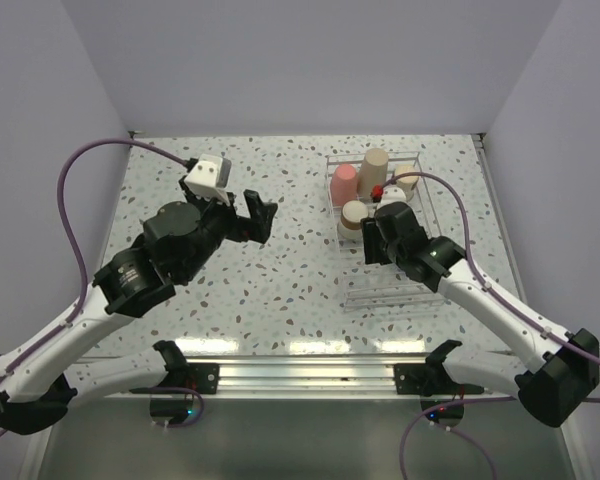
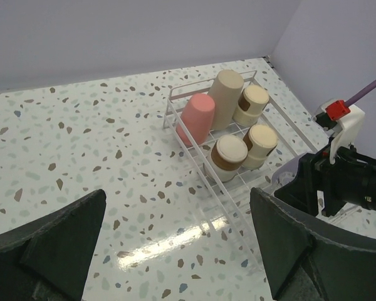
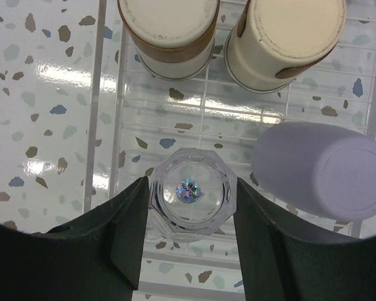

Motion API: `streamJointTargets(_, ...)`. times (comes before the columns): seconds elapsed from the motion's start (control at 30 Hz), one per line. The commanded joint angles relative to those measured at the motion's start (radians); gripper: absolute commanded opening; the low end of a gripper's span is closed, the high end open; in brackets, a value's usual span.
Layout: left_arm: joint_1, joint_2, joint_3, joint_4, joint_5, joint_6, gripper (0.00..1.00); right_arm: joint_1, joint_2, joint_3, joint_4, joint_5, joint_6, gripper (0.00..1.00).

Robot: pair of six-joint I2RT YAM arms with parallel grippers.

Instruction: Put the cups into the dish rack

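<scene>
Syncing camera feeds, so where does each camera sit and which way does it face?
Top external: above, behind the bases, facing down at the speckled terrazzo table; left arm, right arm show.
Left wrist: faces across toward the white wire dish rack; open left gripper frames it.
Right wrist: faces straight down; right gripper clasps a clear octagonal glass tumbler.
Shared: all see the rack.

Table top (image 2: 81, 144): a smooth, glossy, speckled stone-look surface is throwing back bright patches of glare. The dish rack (image 3: 194, 113) is reading as white wire, with the speckle showing through its gridded floor. The pink cup (image 2: 197, 117), tall tan cup (image 2: 224, 97) and lavender cup (image 3: 326, 168) are presenting smooth matt skins. The beige cups (image 3: 169, 31) are showing matt cream bases with brown bands. The clear faceted tumbler (image 3: 189, 199) is glinting, with a holographic sticker sparkling at its centre. The right gripper (image 3: 192, 213) is showing matt black plastic on its fingers (image 3: 128, 238).
</scene>
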Motion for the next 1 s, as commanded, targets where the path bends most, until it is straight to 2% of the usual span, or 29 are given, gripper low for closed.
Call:
streamJointTargets(0.0, 0.005, 0.018, 0.051, -0.006, -0.012, 0.027, 1.00, -0.001, -0.006, -0.038, 0.125, 0.041, 0.011, 0.00)
streamJointTargets(0.3, 0.007, 0.047, 0.052, 0.005, 0.006, 0.025, 1.00, -0.001, -0.003, -0.171, 0.251, 0.072, 0.023, 0.00)
streamJointTargets(0.6, 0.007, 0.047, 0.031, 0.012, 0.009, -0.005, 1.00, -0.001, -0.044, -0.222, 0.260, 0.018, 0.011, 0.01)
streamJointTargets(0.67, 0.007, 0.045, 0.020, 0.015, 0.012, -0.016, 1.00, -0.001, -0.049, -0.222, 0.250, 0.028, 0.023, 0.12)
streamJointTargets(0.7, 0.007, 0.042, 0.016, 0.014, 0.014, -0.021, 1.00, -0.001, -0.047, -0.214, 0.239, 0.028, 0.023, 0.30)
streamJointTargets(0.77, 0.007, 0.039, 0.005, 0.017, 0.018, -0.033, 1.00, -0.003, -0.046, -0.203, 0.231, 0.022, 0.028, 0.38)
streamJointTargets(0.8, 0.007, 0.036, 0.000, 0.020, 0.018, -0.038, 1.00, -0.003, -0.047, -0.203, 0.234, 0.015, 0.026, 0.47)
streamJointTargets(0.9, 0.007, 0.030, -0.009, 0.023, 0.020, -0.048, 1.00, -0.003, -0.035, -0.203, 0.234, -0.001, 0.026, 0.54)
streamJointTargets(0.93, 0.007, 0.030, -0.009, 0.020, 0.020, -0.047, 1.00, -0.001, -0.030, -0.203, 0.236, -0.005, 0.029, 0.60)
streamJointTargets(0.97, 0.007, 0.032, -0.009, 0.020, 0.018, -0.048, 1.00, -0.003, -0.030, -0.206, 0.237, -0.009, 0.029, 0.63)
